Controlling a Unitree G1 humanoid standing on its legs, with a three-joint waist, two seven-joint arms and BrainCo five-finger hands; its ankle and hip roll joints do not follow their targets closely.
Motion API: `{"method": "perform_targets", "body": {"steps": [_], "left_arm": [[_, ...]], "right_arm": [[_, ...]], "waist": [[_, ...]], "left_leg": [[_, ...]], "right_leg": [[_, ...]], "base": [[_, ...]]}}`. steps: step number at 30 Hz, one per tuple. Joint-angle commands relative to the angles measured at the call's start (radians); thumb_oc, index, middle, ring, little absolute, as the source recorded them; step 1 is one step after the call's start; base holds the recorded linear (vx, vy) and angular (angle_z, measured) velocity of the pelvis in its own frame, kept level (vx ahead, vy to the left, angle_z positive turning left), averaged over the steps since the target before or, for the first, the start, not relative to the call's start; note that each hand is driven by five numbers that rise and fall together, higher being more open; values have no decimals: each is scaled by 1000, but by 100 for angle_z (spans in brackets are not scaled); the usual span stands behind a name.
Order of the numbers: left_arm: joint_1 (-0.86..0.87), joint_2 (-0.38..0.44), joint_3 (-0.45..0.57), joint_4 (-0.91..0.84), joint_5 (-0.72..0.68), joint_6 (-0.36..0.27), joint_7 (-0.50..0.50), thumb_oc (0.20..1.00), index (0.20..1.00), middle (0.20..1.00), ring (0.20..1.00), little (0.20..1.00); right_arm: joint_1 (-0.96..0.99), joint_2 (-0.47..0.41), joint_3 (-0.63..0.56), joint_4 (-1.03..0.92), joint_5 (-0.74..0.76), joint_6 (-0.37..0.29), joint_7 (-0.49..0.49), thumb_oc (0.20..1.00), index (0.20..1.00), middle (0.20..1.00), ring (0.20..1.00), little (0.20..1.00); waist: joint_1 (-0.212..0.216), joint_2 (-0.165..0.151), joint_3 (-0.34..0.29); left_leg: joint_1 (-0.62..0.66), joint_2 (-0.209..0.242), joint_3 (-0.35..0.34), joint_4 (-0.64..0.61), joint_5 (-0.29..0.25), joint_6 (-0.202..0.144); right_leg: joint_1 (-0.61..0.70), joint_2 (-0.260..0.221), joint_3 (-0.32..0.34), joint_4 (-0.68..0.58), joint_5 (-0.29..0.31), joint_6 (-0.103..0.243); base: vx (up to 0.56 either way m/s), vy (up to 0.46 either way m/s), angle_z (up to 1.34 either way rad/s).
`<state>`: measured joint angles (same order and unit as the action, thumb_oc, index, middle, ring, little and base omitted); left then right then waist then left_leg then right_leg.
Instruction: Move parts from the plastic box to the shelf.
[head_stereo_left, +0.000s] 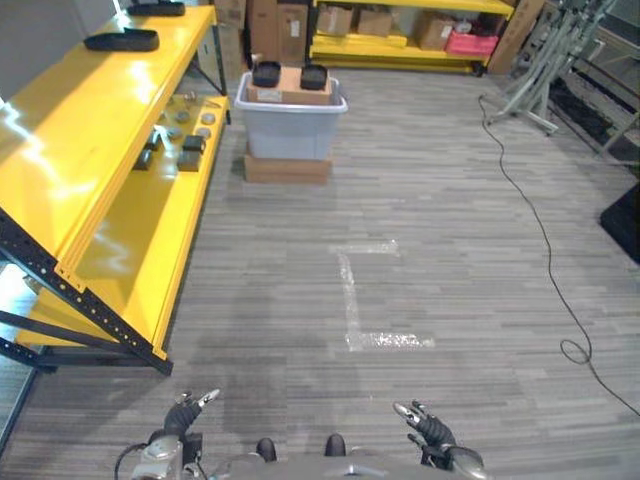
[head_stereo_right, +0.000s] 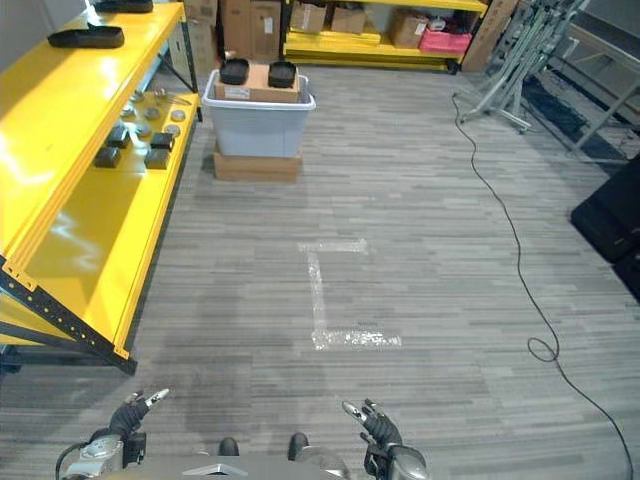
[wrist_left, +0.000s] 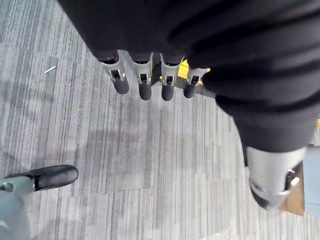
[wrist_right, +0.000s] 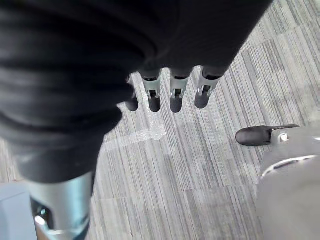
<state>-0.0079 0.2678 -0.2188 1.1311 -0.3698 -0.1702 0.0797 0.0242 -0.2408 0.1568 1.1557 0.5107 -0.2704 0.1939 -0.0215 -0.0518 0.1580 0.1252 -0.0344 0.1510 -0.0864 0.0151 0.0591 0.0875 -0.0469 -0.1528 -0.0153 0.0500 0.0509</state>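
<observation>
A grey plastic box (head_stereo_left: 290, 122) stands on a flat cardboard box far ahead on the floor, with a brown carton and two black parts (head_stereo_left: 266, 72) on top of it. To its left runs the yellow shelf (head_stereo_left: 95, 130); several small dark and round parts (head_stereo_left: 188, 150) lie on its lower level and black trays (head_stereo_left: 122, 40) on its upper one. My left hand (head_stereo_left: 188, 412) and right hand (head_stereo_left: 425, 424) hang low at the near edge, far from the box. Both are open and hold nothing; their fingers (wrist_left: 145, 82) (wrist_right: 175, 95) point at bare floor.
White tape marks (head_stereo_left: 352, 300) lie on the grey plank floor between me and the box. A black cable (head_stereo_left: 545, 250) snakes along the right. More yellow shelving with cartons (head_stereo_left: 400, 25) lines the back wall, and a grey metal stand (head_stereo_left: 540, 70) is at the back right.
</observation>
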Motion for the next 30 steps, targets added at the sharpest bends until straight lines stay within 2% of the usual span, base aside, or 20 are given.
{"method": "perform_targets", "body": {"steps": [1,3,8,11,13,14,15,18,19,20,21,22,23,24,27,28,29,30], "left_arm": [[-52,14,-9,41,2,-26,0,1000,1000,1000,1000,1000],[-57,25,-3,45,1,-16,1,1000,1000,1000,1000,1000],[-56,22,12,52,-24,-10,-3,1000,1000,1000,1000,1000],[-53,15,11,53,-20,-5,-5,1000,1000,1000,1000,1000],[-51,13,10,54,-28,-9,-5,1000,1000,1000,1000,1000],[-52,7,12,51,-56,-14,2,1000,1000,1000,1000,1000],[-53,5,12,50,-72,-14,7,1000,1000,1000,1000,1000],[-52,-8,23,46,-140,-21,0,1000,1000,1000,1000,1000],[-52,-18,27,43,-133,-22,0,1000,1000,1000,1000,1000],[-54,-23,27,41,-122,-18,-2,1000,1000,1000,1000,1000],[-56,-31,31,38,-104,-20,-8,1000,1000,1000,1000,1000],[-56,-35,32,34,-98,-20,-11,1000,1000,1000,1000,1000],[-56,-37,32,32,-98,-21,-13,1000,1000,1000,1000,1000],[-58,-44,31,7,-94,-9,-27,1000,1000,1000,1000,1000],[-54,-50,33,3,-93,0,-38,1000,1000,1000,1000,1000],[-39,-49,30,5,-86,-5,-45,1000,1000,1000,1000,1000],[-16,-53,19,13,-76,-19,-41,1000,1000,1000,1000,1000],[-5,-52,17,19,-76,-25,-47,1000,1000,1000,1000,1000]], "right_arm": [[-65,-25,31,-9,-7,-74,-8,1000,1000,1000,1000,1000],[-66,-25,38,-21,-21,-35,28,1000,1000,1000,1000,1000],[-57,-18,40,9,-27,-37,29,1000,1000,1000,1000,1000],[-54,-23,35,23,-31,-27,34,1000,1000,1000,1000,1000],[-55,-25,36,26,-38,-23,40,1000,1000,1000,1000,1000],[-56,-32,39,29,-44,-13,46,1000,1000,1000,1000,1000],[-57,-35,40,30,-43,-8,44,1000,1000,1000,1000,1000],[-59,-44,38,38,-38,5,36,1000,1000,1000,1000,1000],[-60,-51,36,35,-34,8,24,1000,1000,1000,1000,1000],[-60,-54,35,30,-41,13,18,1000,1000,1000,1000,1000],[-61,-60,36,25,-47,18,14,1000,1000,1000,1000,1000],[-60,-65,36,24,-48,17,13,1000,1000,1000,1000,1000],[-59,-66,36,23,-49,15,13,1000,1000,1000,1000,1000],[-54,-82,33,18,-56,6,13,1000,1000,1000,1000,1000],[-65,-88,27,18,-61,4,13,1000,1000,1000,1000,1000],[-72,-94,24,12,-50,9,12,1000,1000,1000,1000,1000],[-77,-98,25,6,-48,14,10,1000,1000,1000,1000,1000],[-77,-102,27,10,-48,10,14,1000,1000,1000,1000,1000]], "waist": [[0,31,49],[-8,34,70],[-20,31,74],[-29,33,74],[-32,35,75],[-39,36,74],[-40,36,73],[-45,21,67],[-45,12,70],[-43,7,68],[-37,0,72],[-32,-2,79],[-30,-6,78],[-12,-6,99],[8,6,106],[22,17,108],[52,40,112],[70,48,113]], "left_leg": [[18,12,63,10,-110,39],[21,17,65,9,-113,43],[33,11,42,3,-108,24],[40,6,39,-1,-111,9],[45,7,46,0,-115,6],[41,7,46,8,-123,6],[37,6,43,14,-124,7],[8,17,29,164,-183,13],[-12,28,30,291,-209,16],[-44,37,28,361,-185,8],[-107,50,16,515,-147,-5],[-151,58,11,618,-132,-14],[-173,58,9,645,-117,-17],[-338,74,-15,829,-68,-32],[-332,46,-7,675,-60,-29],[-301,26,-13,516,-29,-39],[-308,2,-61,300,46,-68],[-327,2,-92,246,86,-85]], "right_leg": [[-95,-70,-16,238,-40,103],[-147,-74,-16,301,-16,115],[-141,-55,-11,203,0,109],[-140,-33,-12,104,0,92],[-143,-28,-17,87,-2,85],[-130,-8,-1,57,-18,63],[-124,-2,7,50,-22,55],[-111,-7,24,52,-39,26],[-97,-14,20,58,-52,6],[-90,-16,17,56,-55,-6],[-75,-14,28,58,-63,-24],[-65,-11,32,59,-65,-35],[-64,-13,34,59,-66,-39],[-31,-1,51,66,-78,-62],[-1,12,68,70,-101,-52],[19,29,78,73,-119,-44],[58,68,103,74,-149,-45],[78,84,115,70,-159,-49]], "base": [[-35,42,-36],[-12,-5,-38],[111,-106,-8],[163,-176,1],[156,-193,1],[169,-231,6],[232,-321,10],[191,-231,22],[233,-239,13],[256,-300,13],[162,-229,15],[111,-180,24],[213,-242,9],[275,-202,18],[355,-32,19],[506,112,-65],[595,129,-55],[542,119,-44]]}}
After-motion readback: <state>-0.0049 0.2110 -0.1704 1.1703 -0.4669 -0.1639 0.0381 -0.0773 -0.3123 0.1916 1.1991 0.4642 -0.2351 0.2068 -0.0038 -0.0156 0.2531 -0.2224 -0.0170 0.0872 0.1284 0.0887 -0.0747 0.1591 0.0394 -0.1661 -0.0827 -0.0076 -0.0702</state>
